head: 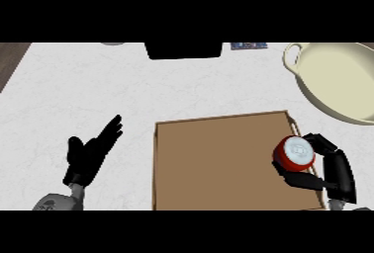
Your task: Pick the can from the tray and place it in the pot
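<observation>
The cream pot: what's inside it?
Nothing shows inside the pot, only its bare cream wall and floor. Its right part runs past the view's edge, unseen. The can is over the tray, the right robot hand curled round it.

A white, faintly speckled counter (87, 89) is stretching across the view. A black block (183, 50) is sitting at its far edge, near the middle. Just right of it a small dark-blue item (249, 46) is lying, partly cut off. A brown wooden strip (11, 59) is showing at the far left corner.
</observation>
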Motion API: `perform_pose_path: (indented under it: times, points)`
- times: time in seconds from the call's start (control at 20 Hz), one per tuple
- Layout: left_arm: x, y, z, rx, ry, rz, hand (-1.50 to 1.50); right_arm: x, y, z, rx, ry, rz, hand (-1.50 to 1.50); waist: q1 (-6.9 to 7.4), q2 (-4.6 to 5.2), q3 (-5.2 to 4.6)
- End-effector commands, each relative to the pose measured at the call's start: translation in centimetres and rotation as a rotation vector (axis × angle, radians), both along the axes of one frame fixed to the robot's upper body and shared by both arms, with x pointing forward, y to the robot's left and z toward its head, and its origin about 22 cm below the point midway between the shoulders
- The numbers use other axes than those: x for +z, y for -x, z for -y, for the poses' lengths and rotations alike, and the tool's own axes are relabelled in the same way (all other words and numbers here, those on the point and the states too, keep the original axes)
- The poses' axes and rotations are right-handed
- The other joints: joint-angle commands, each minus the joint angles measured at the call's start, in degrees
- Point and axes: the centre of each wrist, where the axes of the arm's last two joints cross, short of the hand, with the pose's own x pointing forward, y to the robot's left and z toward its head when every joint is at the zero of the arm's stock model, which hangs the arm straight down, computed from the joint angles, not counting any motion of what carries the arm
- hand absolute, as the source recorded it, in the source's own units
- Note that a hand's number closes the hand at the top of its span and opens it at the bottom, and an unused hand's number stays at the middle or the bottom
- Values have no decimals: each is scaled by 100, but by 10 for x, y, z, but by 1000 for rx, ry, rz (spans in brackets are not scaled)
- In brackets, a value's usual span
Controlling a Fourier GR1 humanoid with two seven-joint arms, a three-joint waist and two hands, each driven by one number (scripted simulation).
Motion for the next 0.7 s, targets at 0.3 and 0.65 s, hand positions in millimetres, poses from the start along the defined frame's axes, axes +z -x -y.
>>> perform_pose_path:
  times: [0.3, 0.65]
  points:
    - [3, 2, -4, -1, 4, 4, 0, 97, 7, 189, 131, 183, 87, 150, 9, 43, 17]
    - [5, -2, 10, -61, 12, 22, 0, 129, 43, 278, 109, 257, 187, 150, 377, 101, 4]
